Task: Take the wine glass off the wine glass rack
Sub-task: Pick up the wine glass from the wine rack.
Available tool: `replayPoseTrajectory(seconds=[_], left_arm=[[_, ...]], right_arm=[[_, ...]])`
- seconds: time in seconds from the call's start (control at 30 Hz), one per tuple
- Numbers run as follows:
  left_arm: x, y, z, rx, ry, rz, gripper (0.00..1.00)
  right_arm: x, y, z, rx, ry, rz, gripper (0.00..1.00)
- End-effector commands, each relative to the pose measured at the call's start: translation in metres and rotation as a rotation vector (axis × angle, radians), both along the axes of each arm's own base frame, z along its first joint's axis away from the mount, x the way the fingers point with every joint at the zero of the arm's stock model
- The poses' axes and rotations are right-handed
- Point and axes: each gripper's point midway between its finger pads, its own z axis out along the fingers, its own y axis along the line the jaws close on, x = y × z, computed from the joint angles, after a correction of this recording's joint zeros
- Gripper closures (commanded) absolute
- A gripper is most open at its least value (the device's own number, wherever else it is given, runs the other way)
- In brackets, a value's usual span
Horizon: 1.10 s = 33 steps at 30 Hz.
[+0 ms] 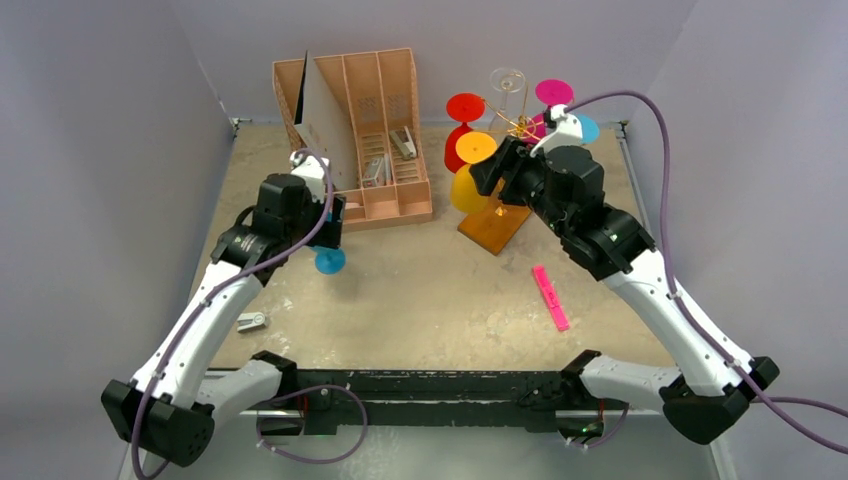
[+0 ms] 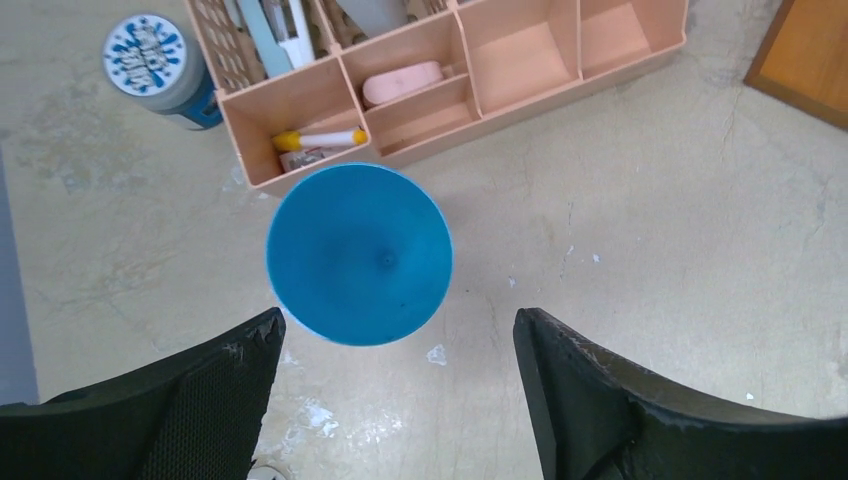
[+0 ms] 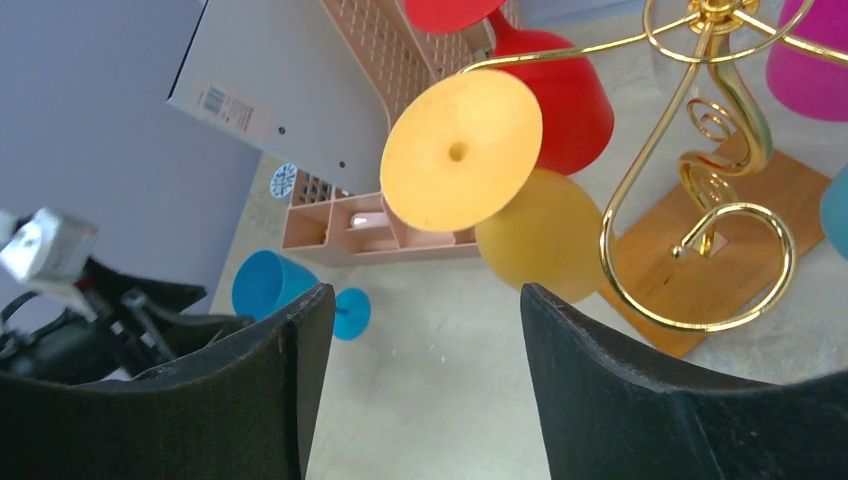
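A blue wine glass [image 1: 330,261] stands on the table in front of the organiser. My left gripper [image 1: 328,222] hangs right above it, open and holding nothing. In the left wrist view I look down into its bowl [image 2: 358,255], just ahead of the left gripper [image 2: 398,320]. The wine glass rack [image 1: 497,228] carries several coloured glasses upside down on gold wire arms. My right gripper [image 1: 487,175] is open beside the hanging yellow glass [image 1: 470,170]. In the right wrist view that yellow glass [image 3: 460,150] is just above the right gripper [image 3: 425,290], left of the rack [image 3: 800,185].
A pink-tan slotted organiser [image 1: 385,150] with a white box leaning in it [image 1: 325,120] stands at the back. A pink stick [image 1: 550,298] lies right of centre and a small grey piece [image 1: 252,321] by the left arm. A blue-and-white jar [image 2: 150,55] stands next to the organiser.
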Motion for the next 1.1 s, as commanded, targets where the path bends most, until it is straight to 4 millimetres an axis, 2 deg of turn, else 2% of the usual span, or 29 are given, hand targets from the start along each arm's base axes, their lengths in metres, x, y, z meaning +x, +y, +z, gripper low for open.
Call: replayPoseTrajectory(seconds=[0.0, 0.27, 0.63, 0.9, 1.07], left_arm=[[0.003, 0.011, 0.030, -0.032, -0.143, 0.066, 0.17], [-0.002, 0.016, 0.041, -0.040, -0.201, 0.075, 0.16], [-0.001, 0.016, 0.039, -0.033, -0.193, 0.077, 0.16], [-0.001, 0.015, 0.038, -0.032, -0.186, 0.074, 0.16], [0.000, 0.014, 0.034, -0.028, -0.173, 0.069, 0.16]], right_arm=[[0.021, -0.003, 0.033, 0.062, -0.086, -0.085, 0.29], [0.041, -0.007, 0.033, 0.066, -0.108, -0.167, 0.30], [0.058, -0.002, 0.024, 0.074, -0.090, -0.200, 0.51], [0.063, -0.003, 0.022, 0.076, -0.086, -0.217, 0.60], [0.066, -0.009, 0.019, 0.067, -0.087, -0.246, 0.61]])
